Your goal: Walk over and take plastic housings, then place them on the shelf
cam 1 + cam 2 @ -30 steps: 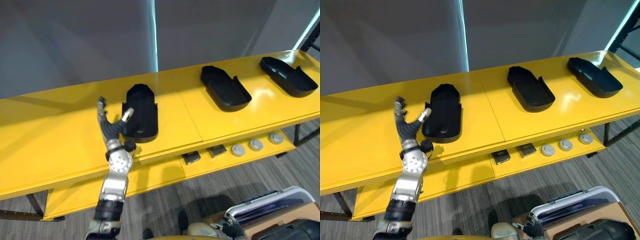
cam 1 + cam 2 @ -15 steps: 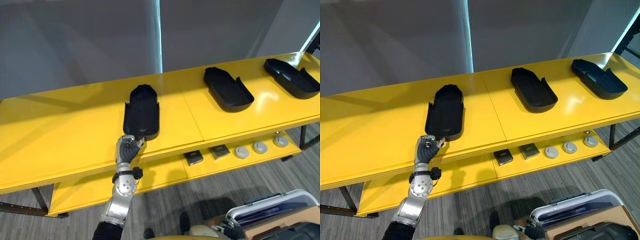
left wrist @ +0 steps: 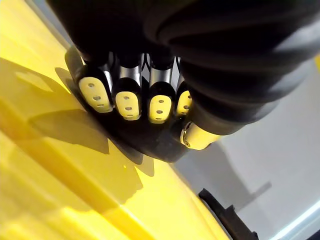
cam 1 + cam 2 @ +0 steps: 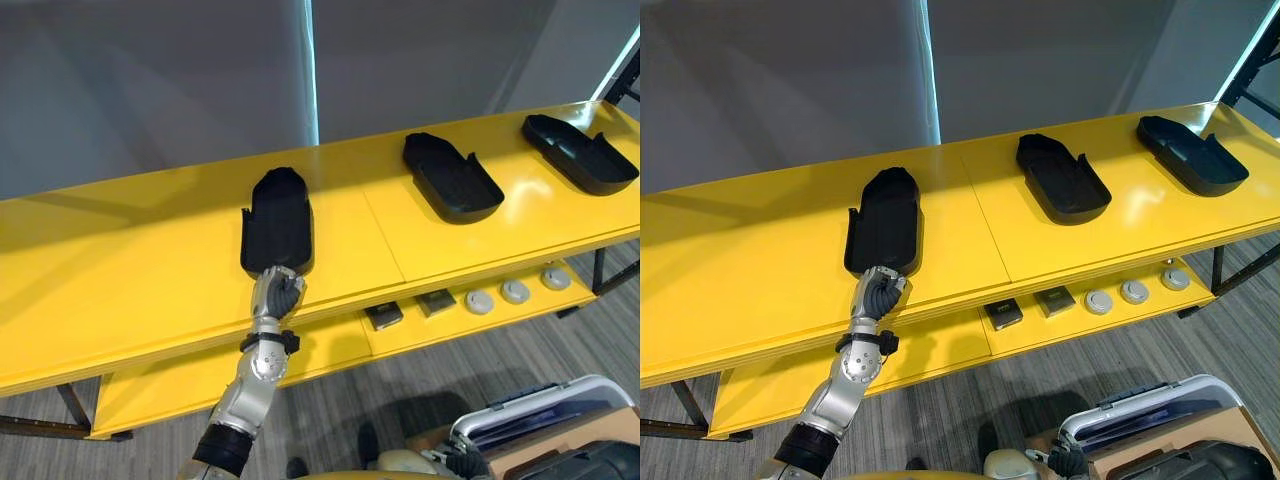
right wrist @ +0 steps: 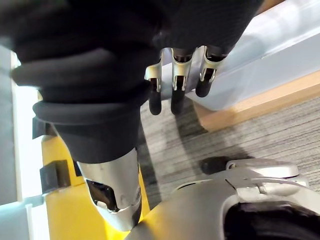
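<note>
The long black plastic housing (image 4: 277, 220) lies flat on the top board of the yellow shelf (image 4: 120, 260), its near end close to the front edge. The left hand (image 4: 277, 292) sits at that end with its fingers curled into a fist, knuckles against the plastic and gripping nothing that I can see. To seat it well, any push should probably run straight along the housing's length, low and gentle, so it slides back without skewing toward the neighbouring black housing (image 4: 452, 178); the right hand (image 5: 176, 87) hangs relaxed and empty above the floor.
</note>
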{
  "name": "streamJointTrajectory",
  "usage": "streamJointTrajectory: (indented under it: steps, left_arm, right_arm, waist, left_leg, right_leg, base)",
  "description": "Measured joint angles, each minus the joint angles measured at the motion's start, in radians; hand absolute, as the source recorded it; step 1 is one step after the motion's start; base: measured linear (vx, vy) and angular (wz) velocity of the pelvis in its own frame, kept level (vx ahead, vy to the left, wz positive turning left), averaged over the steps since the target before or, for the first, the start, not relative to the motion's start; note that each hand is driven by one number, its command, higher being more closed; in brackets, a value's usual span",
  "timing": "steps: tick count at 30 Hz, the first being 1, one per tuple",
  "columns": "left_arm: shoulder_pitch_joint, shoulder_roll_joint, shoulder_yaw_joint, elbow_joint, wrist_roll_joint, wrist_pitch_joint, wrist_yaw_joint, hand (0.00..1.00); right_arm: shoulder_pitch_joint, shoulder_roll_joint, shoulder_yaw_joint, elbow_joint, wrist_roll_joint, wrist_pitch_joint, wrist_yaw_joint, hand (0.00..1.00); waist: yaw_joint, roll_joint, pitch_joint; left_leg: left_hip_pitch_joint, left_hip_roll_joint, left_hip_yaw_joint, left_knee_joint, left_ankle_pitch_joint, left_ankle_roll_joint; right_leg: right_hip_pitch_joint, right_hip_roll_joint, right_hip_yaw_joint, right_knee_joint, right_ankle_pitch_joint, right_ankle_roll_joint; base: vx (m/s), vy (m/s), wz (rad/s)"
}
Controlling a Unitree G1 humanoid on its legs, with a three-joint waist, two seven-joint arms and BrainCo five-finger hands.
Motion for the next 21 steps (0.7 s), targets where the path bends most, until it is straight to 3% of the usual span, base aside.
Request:
streamJointTrajectory:
  steps: [6,15,19,20,21]
  left_arm:
    - [-0.060,0.014,0.004,0.042,0.000,0.013,-0.003,1.00]
    - [-0.109,0.022,0.006,0.076,-0.002,0.020,-0.020,1.00]
    - [-0.066,0.022,0.002,-0.073,-0.028,0.015,-0.019,1.00]
    - [-0.027,0.022,-0.007,-0.211,-0.055,-0.016,-0.019,1.00]
    - [-0.021,0.021,-0.008,-0.231,-0.061,-0.022,-0.019,1.00]
  right_arm:
    - [-0.007,0.000,0.000,0.000,0.000,0.000,0.002,0.00]
    - [-0.010,0.001,0.000,-0.001,0.000,0.000,0.004,0.00]
    - [-0.009,0.000,-0.001,-0.001,0.000,0.000,0.003,0.00]
    - [-0.009,0.000,-0.001,0.001,0.000,0.000,0.000,0.00]
    - [-0.009,0.000,-0.001,0.001,0.000,0.000,0.000,0.00]
  waist:
    - [-0.023,-0.002,0.001]
    - [-0.027,-0.004,0.002]
    - [-0.026,-0.004,0.002]
    - [-0.026,-0.003,0.002]
    - [-0.026,-0.002,0.002]
  left_leg:
    - [0.001,0.000,0.010,0.000,-0.006,0.000]
    - [-0.004,0.001,0.027,0.000,-0.009,0.002]
    - [-0.004,-0.001,0.022,0.000,-0.009,0.002]
    - [-0.002,-0.002,0.013,0.001,-0.009,0.002]
    - [-0.001,-0.002,0.010,0.001,-0.009,0.002]
  right_leg:
    - [-0.006,0.002,0.015,0.000,0.000,0.001]
    - [-0.018,0.004,0.025,0.000,0.009,-0.006]
    - [-0.016,0.002,0.020,0.001,0.009,-0.006]
    - [-0.009,-0.001,0.011,0.001,0.009,-0.005]
    - [-0.006,-0.001,0.008,0.000,0.009,-0.005]
  base:
    - [-0.01,0.008,-0.07]
    - [0.00,0.003,-0.06]
    - [-0.01,0.006,0.05]
    - [-0.01,0.006,0.11]
    - [-0.02,0.008,0.24]
